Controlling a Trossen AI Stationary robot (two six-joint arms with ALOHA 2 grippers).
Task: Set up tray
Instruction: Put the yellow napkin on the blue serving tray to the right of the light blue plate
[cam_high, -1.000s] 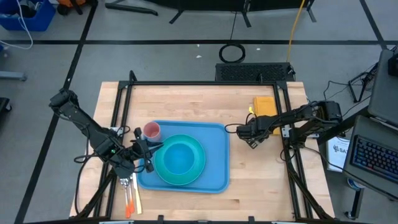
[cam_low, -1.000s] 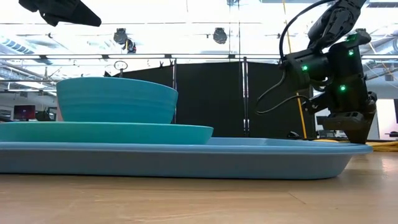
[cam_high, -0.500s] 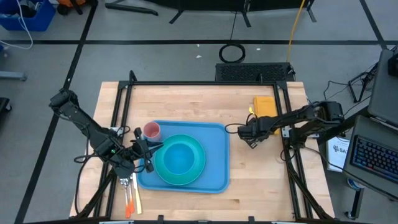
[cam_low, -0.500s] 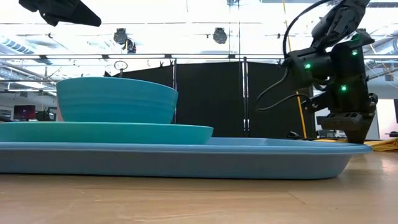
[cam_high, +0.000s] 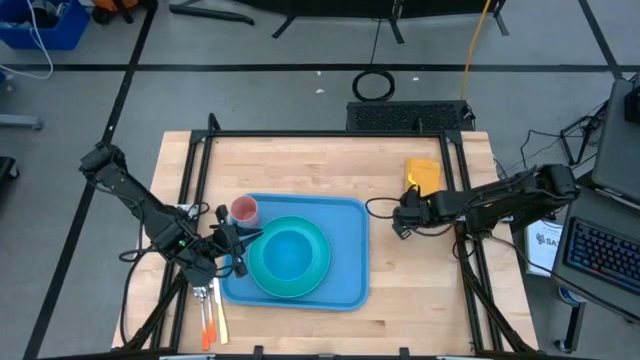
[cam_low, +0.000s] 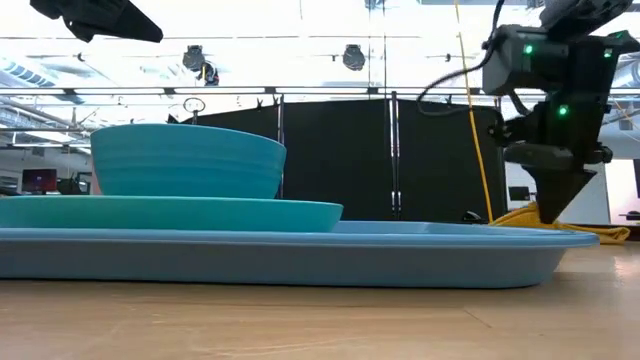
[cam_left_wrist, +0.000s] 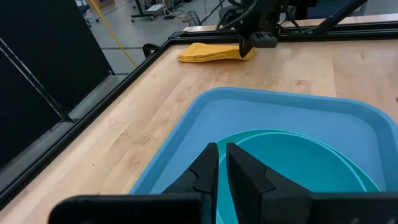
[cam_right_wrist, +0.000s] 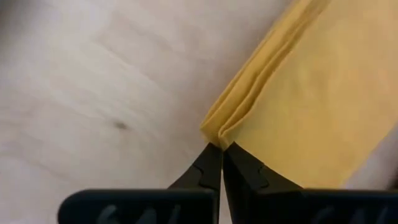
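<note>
Jaws of the right gripper (cam_high: 403, 222) are pressed together, tips just at the corner of a folded yellow cloth (cam_high: 424, 175); in the right wrist view the shut tips (cam_right_wrist: 222, 155) meet the cloth's (cam_right_wrist: 305, 106) folded corner, though whether any fabric is pinched between them cannot be told. Jaws of the left gripper (cam_high: 240, 243) are close together with only a thin gap between the fingers (cam_left_wrist: 205, 168), holding nothing that shows.

On the wooden table (cam_high: 300, 165) the tray (cam_high: 345, 250) lies flat a little toward 7 o'clock of the table's middle. On it sits a round cyan plate (cam_high: 320, 275) with a blue bowl (cam_high: 285, 250) on the plate; in the low view the bowl (cam_low: 185, 160) stands on the plate (cam_low: 300, 212), which rests on the tray (cam_low: 450, 255). A pink cup (cam_high: 244, 211) stands in the tray's corner at 10 o'clock.

At 9 o'clock of the tray, the left gripper hovers at the tray's edge, pointing across it. Beyond that, at 8 o'clock off the tray, cutlery with orange handles (cam_high: 209, 318) lies on the table. At 3 o'clock, just beside the tray's edge, is the right gripper, with the yellow cloth at 2 o'clock, well apart from the tray.
</note>
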